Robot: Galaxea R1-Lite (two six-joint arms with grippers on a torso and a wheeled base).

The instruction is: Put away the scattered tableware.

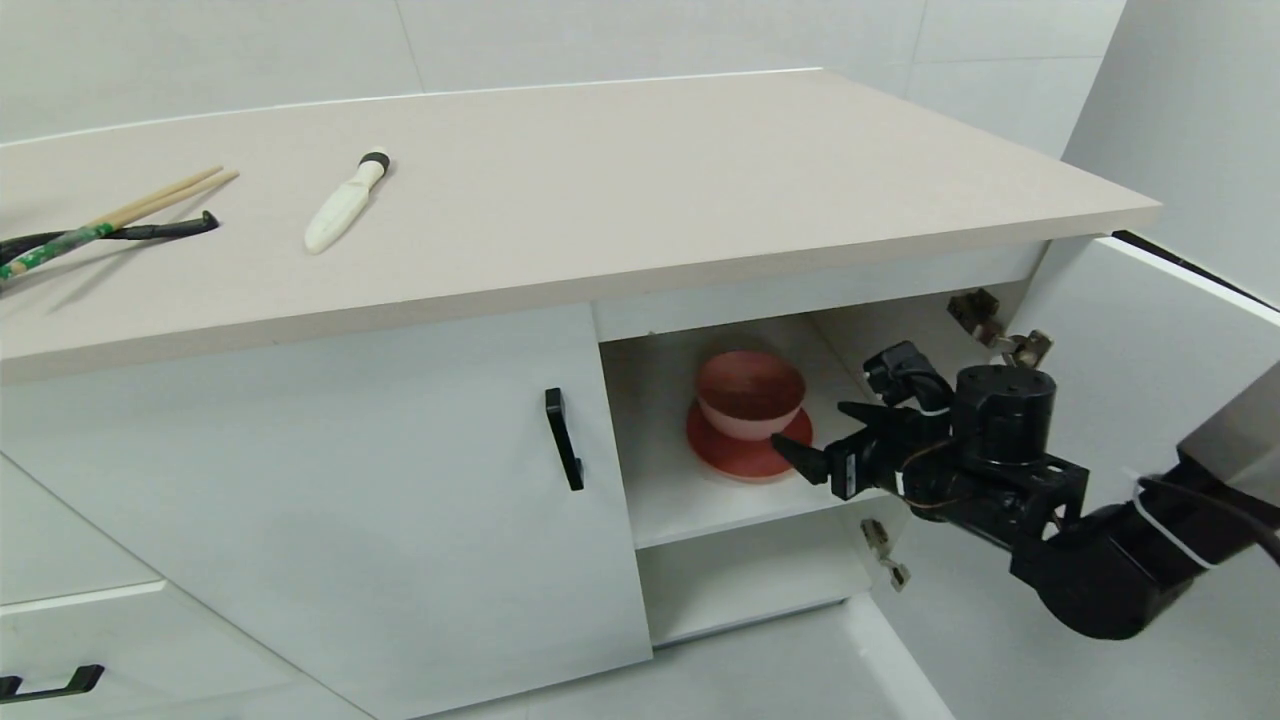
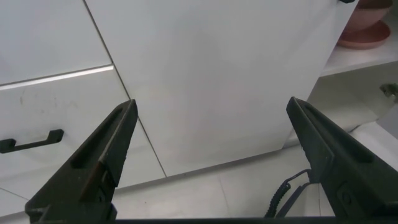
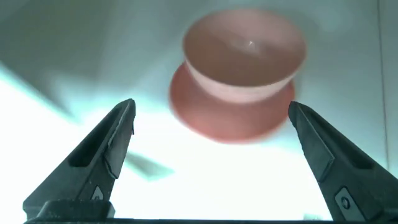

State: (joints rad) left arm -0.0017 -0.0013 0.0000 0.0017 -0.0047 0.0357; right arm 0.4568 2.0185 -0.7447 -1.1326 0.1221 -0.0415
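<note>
A pink bowl (image 1: 750,393) sits on a red plate (image 1: 745,448) on the upper shelf (image 1: 670,480) inside the open cabinet; the bowl (image 3: 244,56) and plate (image 3: 211,118) also appear in the right wrist view. My right gripper (image 1: 825,440) is open just in front of the shelf, a little to the right of the plate, holding nothing. On the countertop (image 1: 600,180) lie a white-handled utensil (image 1: 345,203), wooden chopsticks (image 1: 130,210) and a black utensil (image 1: 150,232). My left gripper (image 2: 211,162) is open and low, facing the shut cabinet door (image 2: 217,74).
The right cabinet door (image 1: 1140,350) stands swung open beside my right arm. The left cabinet door (image 1: 350,500) is shut, with a black handle (image 1: 563,438). A drawer with a black handle (image 1: 50,685) lies at the lower left. A lower shelf (image 1: 750,580) sits beneath the plate's shelf.
</note>
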